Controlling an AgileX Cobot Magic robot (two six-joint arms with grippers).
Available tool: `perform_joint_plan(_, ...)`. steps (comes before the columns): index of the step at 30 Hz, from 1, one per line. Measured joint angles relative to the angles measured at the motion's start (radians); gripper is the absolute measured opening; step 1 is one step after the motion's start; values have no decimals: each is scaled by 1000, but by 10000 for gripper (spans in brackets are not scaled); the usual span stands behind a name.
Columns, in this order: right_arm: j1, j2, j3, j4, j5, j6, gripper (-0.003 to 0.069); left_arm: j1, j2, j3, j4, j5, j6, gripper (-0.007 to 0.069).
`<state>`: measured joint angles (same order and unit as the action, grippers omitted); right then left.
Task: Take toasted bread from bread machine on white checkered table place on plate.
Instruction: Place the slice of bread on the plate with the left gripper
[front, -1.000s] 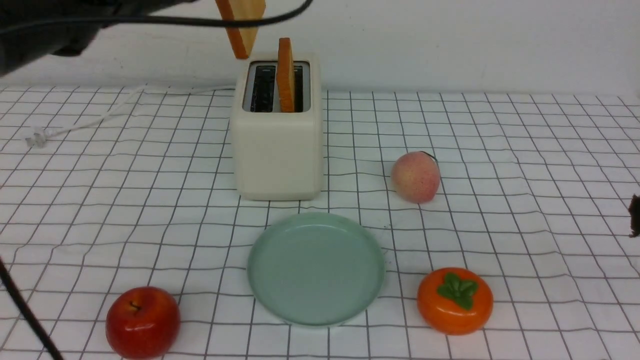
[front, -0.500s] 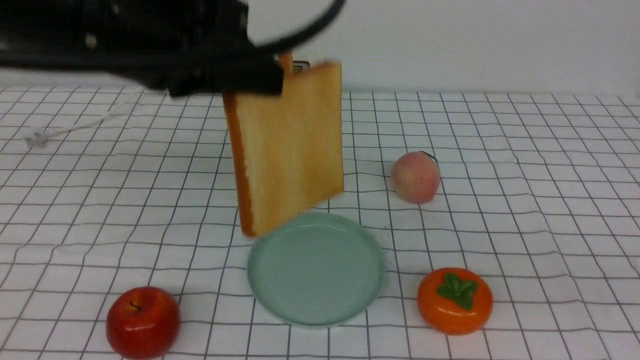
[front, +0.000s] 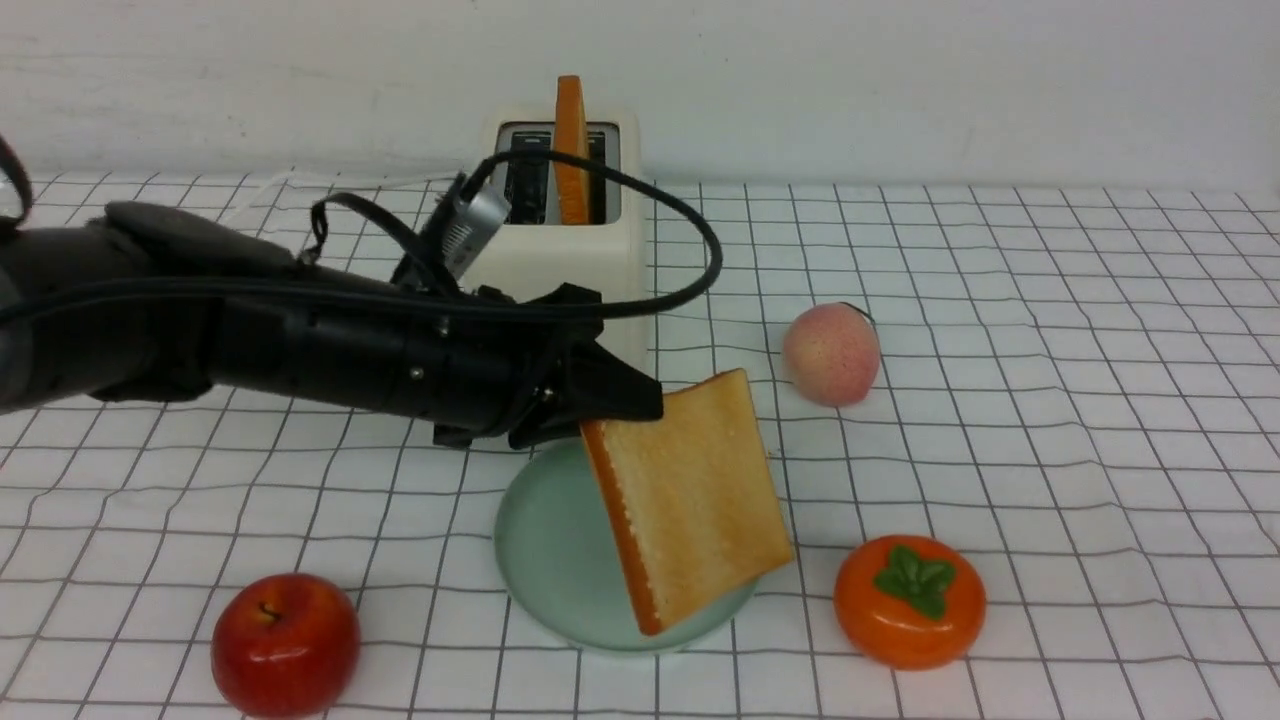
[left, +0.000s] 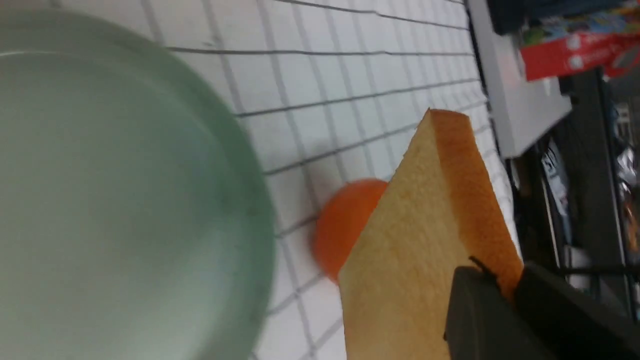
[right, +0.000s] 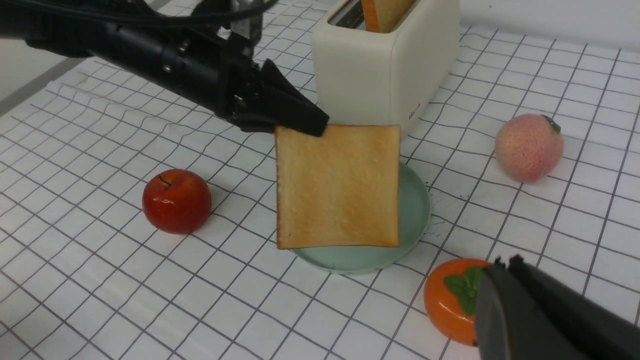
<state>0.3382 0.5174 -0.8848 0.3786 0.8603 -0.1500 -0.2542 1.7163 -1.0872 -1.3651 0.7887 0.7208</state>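
Observation:
My left gripper (front: 622, 402) is shut on the top corner of one slice of toasted bread (front: 690, 500). The slice hangs tilted over the mint-green plate (front: 545, 545), its lower edge near the plate's front rim; whether they touch I cannot tell. In the left wrist view the fingers (left: 472, 305) pinch the crust of the toast (left: 410, 240) beside the plate (left: 100, 200). A second slice (front: 570, 150) stands in the bread machine (front: 620, 235) behind. My right gripper (right: 502, 262) is shut and empty, high above the table, and out of the front view.
On the white checkered table (front: 1050, 450) lie a red apple (front: 285, 642) front left, an orange persimmon (front: 910, 600) front right and a peach (front: 831, 354) right of the toaster. The left arm (front: 250, 330) stretches across in front of the toaster.
The left arm has swung down from above the toaster, carrying the slice from high up to low over the plate and tipping it flatter. The second slice stays in its slot.

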Motion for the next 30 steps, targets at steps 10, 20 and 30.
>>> perform_joint_plan(10, 0, 0, 0, 0, 50, 0, -10, 0, 61, 0, 30, -74, 8, 71)
perform_joint_plan(20, 0, 0, 0, 3, 49, 0, -6, 0, 61, 0, 130, -127, 9, 281)
perform_joint_plan(30, 0, 0, 0, 4, 47, 0, 0, 0, -143, 0, 257, -187, 14, 645)
